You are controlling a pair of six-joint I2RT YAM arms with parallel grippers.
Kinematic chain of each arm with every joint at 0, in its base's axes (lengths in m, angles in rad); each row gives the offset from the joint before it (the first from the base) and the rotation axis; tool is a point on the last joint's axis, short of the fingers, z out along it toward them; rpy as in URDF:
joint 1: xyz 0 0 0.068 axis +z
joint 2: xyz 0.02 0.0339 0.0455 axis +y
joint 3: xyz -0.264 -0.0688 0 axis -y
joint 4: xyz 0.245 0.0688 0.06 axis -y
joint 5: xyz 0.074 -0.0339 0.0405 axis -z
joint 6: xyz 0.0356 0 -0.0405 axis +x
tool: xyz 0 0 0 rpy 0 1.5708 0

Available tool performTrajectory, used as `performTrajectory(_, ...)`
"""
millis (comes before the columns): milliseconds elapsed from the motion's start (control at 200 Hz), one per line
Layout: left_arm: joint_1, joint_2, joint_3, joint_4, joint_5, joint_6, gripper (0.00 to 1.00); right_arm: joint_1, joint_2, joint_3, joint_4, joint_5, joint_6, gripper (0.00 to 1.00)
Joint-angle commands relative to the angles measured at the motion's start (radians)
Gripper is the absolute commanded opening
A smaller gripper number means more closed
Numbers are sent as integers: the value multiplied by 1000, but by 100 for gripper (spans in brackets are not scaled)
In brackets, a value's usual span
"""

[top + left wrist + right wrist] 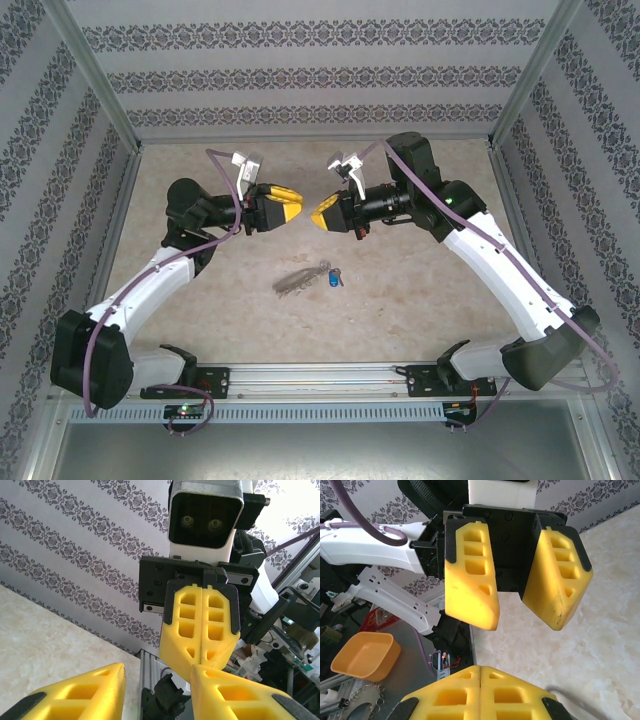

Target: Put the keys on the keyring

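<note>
Keyring (298,281) flat on the bench (420,300), out in the middle, a little way in from the near edge. Little blue-headed key (334,278) just beside its right end, touching or not, hard to say from up top. Further back and lifted off the bench: left gripper (296,205) with fingers apart and nothing between them, right gripper (312,217) squeezed together, also empty. Tips nose to nose, the closed pair lined up with one finger of the open pair. Both higher than the keyring and key, touching neither. Patterned wallpaper (300,80) behind everything.
</note>
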Motion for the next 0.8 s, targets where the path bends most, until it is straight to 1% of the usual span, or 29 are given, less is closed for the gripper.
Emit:
performTrajectory(0,30,-16,-2,68,-12,-8,37,-14,-13,21,20,-14,0,0)
performTrajectory(70,50,-31,-11,-62,-46,65,34,-19,-22,1,5,29,4,0)
performTrajectory(75,51,-33,-11,-99,-49,77,34,-20,-23,-1,2,35,5,0)
performTrajectory(90,54,-38,-7,-131,-60,103,33,-21,-24,-8,-3,54,6,0)
performTrajectory(95,54,-39,-7,-175,-64,115,34,-22,-25,-11,-4,62,7,0)
performTrajectory(120,55,-47,3,-260,-90,176,33,-24,-28,-23,-18,101,12,0)
performTrajectory(175,56,-64,40,-535,-176,331,34,-37,-24,-45,-57,184,24,12)
performTrajectory(215,58,-61,67,-708,-234,415,35,-49,-14,-55,-87,221,41,23)
performTrajectory(255,64,-50,92,-828,-278,469,35,-58,-2,-65,-114,248,60,33)
performTrajectory(300,73,-37,105,-940,-328,503,35,-59,8,-80,-138,274,74,42)
performTrajectory(345,81,-31,105,-990,-359,510,35,-58,19,-100,-156,297,88,50)
performTrajectory(415,89,-28,88,-1020,-393,499,37,-60,38,-132,-197,350,110,55)
performTrajectory(490,91,-16,76,-1045,-411,493,37,-60,60,-178,-230,384,133,56)
performTrajectory(614,90,15,57,-1105,-426,488,37,-54,118,-248,-259,354,153,58)
performTrajectory(719,86,27,44,-1163,-422,489,37,-29,177,-237,-334,349,110,58)
performTrajectory(794,69,20,38,-1227,-435,494,37,-13,193,-238,-352,344,107,58)
